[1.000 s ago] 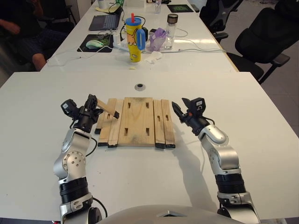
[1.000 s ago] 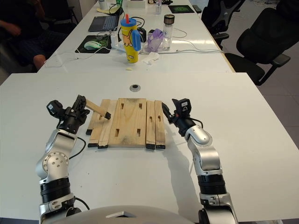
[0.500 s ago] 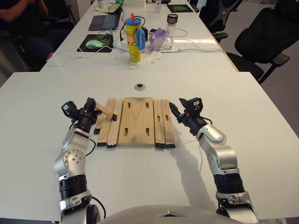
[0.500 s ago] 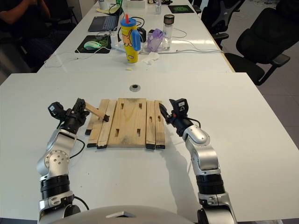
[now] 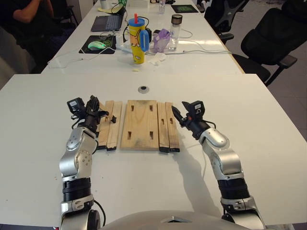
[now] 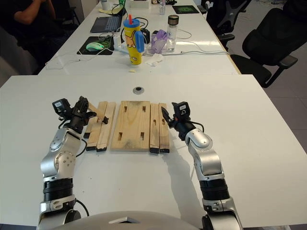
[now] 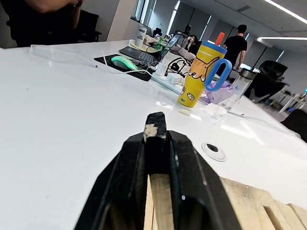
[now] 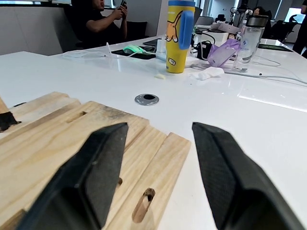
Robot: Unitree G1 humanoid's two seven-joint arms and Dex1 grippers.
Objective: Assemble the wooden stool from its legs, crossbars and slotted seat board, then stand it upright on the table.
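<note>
The slotted seat board lies flat at the table's middle. Two legs lie left of it, and two slotted legs lie against its right edge. My left gripper is at the far end of the left legs, shut on a short crossbar. The crossbar's black tip points toward the seat board, and its other end sticks out between the closed fingers. My right gripper hovers open over the far end of the right legs, with nothing between its fingers.
A round grommet sits in the table just beyond the boards. On the far table stand a yellow cup, a bottle, a laptop and a mouse. Office chairs stand at the right.
My left gripper has barely moved and still holds the crossbar over the far end of the left legs. Those legs slid slightly away from the seat board. My right gripper edged toward the right legs.
</note>
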